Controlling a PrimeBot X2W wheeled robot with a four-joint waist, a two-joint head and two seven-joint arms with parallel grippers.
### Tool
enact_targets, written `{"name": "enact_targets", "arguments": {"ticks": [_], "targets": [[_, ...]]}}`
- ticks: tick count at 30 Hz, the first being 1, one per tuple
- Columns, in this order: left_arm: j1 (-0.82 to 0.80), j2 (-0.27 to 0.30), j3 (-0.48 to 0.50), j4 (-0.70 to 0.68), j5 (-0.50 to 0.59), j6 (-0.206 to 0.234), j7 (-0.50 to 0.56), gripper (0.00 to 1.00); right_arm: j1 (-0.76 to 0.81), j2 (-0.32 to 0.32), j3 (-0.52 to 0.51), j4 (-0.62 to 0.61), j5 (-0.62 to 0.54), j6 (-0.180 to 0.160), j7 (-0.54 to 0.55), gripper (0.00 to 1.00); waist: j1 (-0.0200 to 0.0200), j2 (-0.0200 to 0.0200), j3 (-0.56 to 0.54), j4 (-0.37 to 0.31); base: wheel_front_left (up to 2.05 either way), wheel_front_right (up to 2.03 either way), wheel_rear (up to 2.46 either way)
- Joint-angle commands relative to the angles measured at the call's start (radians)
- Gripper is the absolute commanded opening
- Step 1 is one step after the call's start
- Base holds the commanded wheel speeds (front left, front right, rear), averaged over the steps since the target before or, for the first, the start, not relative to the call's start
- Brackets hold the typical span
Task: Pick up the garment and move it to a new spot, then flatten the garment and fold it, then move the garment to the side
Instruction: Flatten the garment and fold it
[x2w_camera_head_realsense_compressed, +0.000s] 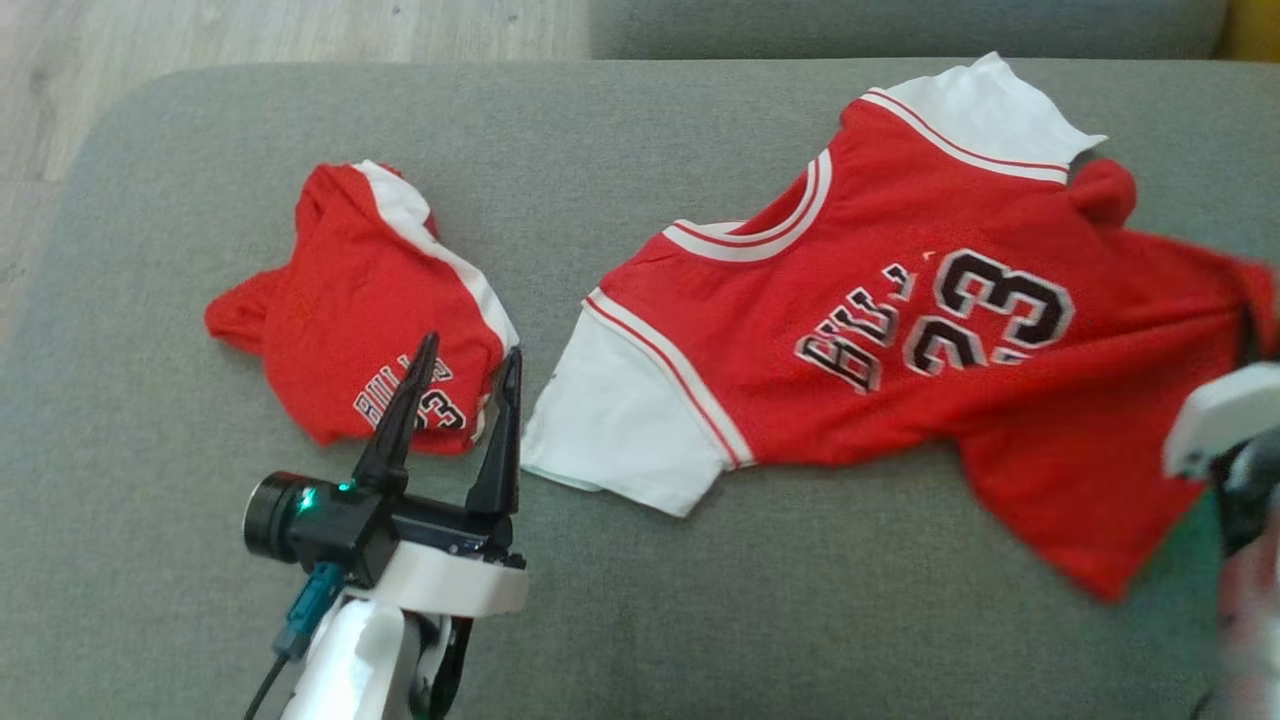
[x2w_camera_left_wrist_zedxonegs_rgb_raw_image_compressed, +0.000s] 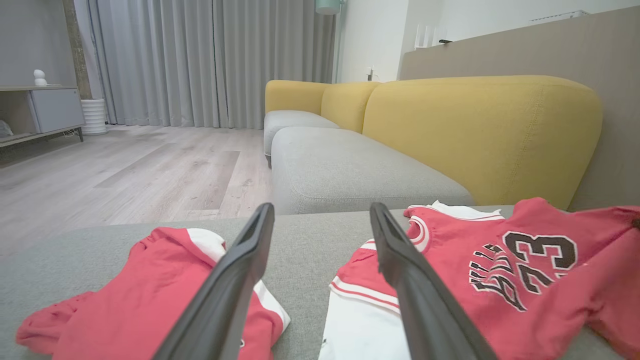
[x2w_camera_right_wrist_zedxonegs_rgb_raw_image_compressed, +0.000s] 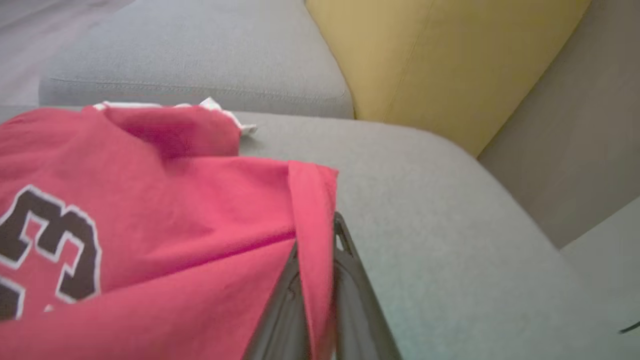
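Head view: the jersey (x2w_camera_head_realsense_compressed: 900, 330) lies spread right of centre on the cushion (x2w_camera_head_realsense_compressed: 700, 620). The left gripper (x2w_camera_head_realsense_compressed: 471, 350), lower left, has its fingers apart by a bundled second jersey (x2w_camera_head_realsense_compressed: 350, 300).
Left wrist view: bare cushion shows between those fingers, nothing held.
Right wrist view: the right gripper (x2w_camera_right_wrist_zedxonegs_rgb_raw_image_compressed: 317, 240), bottom centre, is pinched together on the jersey's red edge. The flattening step seems in hand; next it must lift without the cloth slipping

Narrow gap between small jersey (x2w_camera_head_realsense_compressed: 350, 310) and spread jersey (x2w_camera_head_realsense_compressed: 900, 330) — cushion (x2w_camera_head_realsense_compressed: 700, 620) bare nearer the robot.
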Motion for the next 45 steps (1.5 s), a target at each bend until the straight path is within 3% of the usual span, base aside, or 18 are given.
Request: {"name": "enact_targets", "arguments": {"ticks": [1, 10, 11, 12, 13, 18, 26, 30, 38, 45], "targets": [[-0.047, 0.005, 0.025, -0.032, -0.007, 0.006, -0.005, 1.00, -0.058, -0.041, 0.020, -0.061, -0.026, -0.001, 0.020, 0.00, 0.0000, 0.0000, 0.002, 0.010, 0.00, 0.00, 0.00], [-0.054, 0.005, 0.020, -0.038, -0.018, 0.012, -0.005, 1.00, -0.155, -0.204, 0.103, -0.032, -0.066, -0.001, 0.122, 0.00, 0.0000, 0.0000, 0.022, 0.044, 0.00, 0.00, 0.00], [-0.055, 0.005, 0.018, -0.038, -0.019, 0.013, -0.005, 1.00, -0.167, -0.216, 0.115, -0.023, -0.063, -0.001, 0.123, 0.16, 0.0000, 0.0000, 0.024, 0.046, 0.00, 0.00, 0.00], [-0.057, 0.005, 0.017, -0.038, -0.021, 0.014, -0.005, 1.00, -0.180, -0.231, 0.125, -0.011, -0.062, -0.001, 0.119, 0.78, 0.0000, 0.0000, 0.027, 0.049, 0.00, 0.00, 0.00], [-0.059, 0.005, 0.017, -0.039, -0.022, 0.015, -0.005, 1.00, -0.192, -0.247, 0.136, -0.001, -0.067, -0.001, 0.112, 1.00, 0.0000, 0.0000, 0.029, 0.050, 0.00, 0.00, 0.00], [-0.064, 0.005, 0.019, -0.040, -0.024, 0.020, -0.005, 1.00, -0.240, -0.254, 0.142, 0.013, -0.074, -0.001, 0.044, 1.00, 0.0000, 0.0000, 0.033, 0.045, 0.00, 0.00, 0.00], [-0.048, 0.005, 0.025, -0.044, -0.020, 0.024, -0.005, 1.00, -0.121, -0.035, 0.156, -0.172, 0.067, -0.001, -0.171, 1.00, 0.0000, 0.0000, -0.022, -0.006, 0.00, 0.00, 0.00], [-0.037, 0.005, 0.029, -0.044, -0.019, 0.026, -0.005, 1.00, -0.037, 0.010, 0.195, -0.243, 0.152, -0.001, -0.198, 1.00, 0.0000, 0.0000, -0.045, -0.030, 0.00, 0.00, 0.00], [-0.012, 0.005, 0.027, -0.033, -0.038, 0.028, -0.005, 1.00, 0.235, 0.032, 0.361, -0.355, 0.377, -0.001, -0.228, 1.00, 0.0000, 0.0000, -0.081, -0.080, 0.00, 0.00, 0.00], [-0.005, 0.005, 0.018, -0.022, -0.039, 0.030, -0.005, 1.00, 0.357, 0.032, 0.400, -0.356, 0.433, -0.001, -0.247, 1.00, 0.0000, 0.0000, -0.083, -0.098, 0.00, 0.00, 0.00]]}}
